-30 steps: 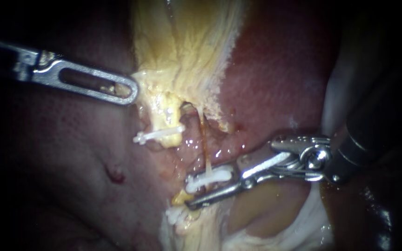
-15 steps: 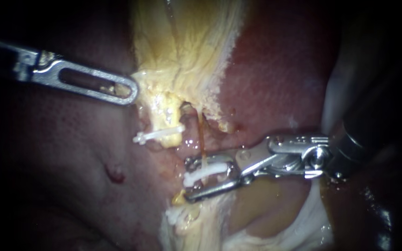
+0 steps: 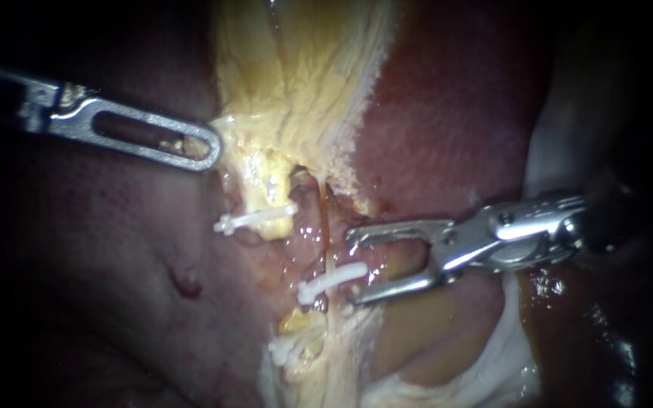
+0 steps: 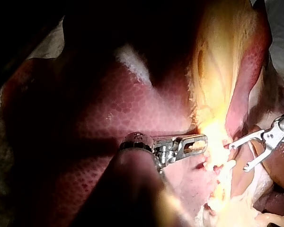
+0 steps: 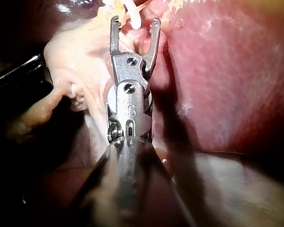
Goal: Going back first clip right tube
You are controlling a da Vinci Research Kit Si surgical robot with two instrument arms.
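The right instrument's (image 3: 351, 267) jaws are spread wide. A clip (image 3: 332, 281) on the right tube (image 3: 326, 227) is seen between their tips.

The left tool (image 3: 209, 147) lies left of the gallbladder (image 3: 304, 75); lower, the right tool (image 3: 351, 267) lies just right of the right tube's (image 3: 326, 227) clip (image 3: 332, 281).
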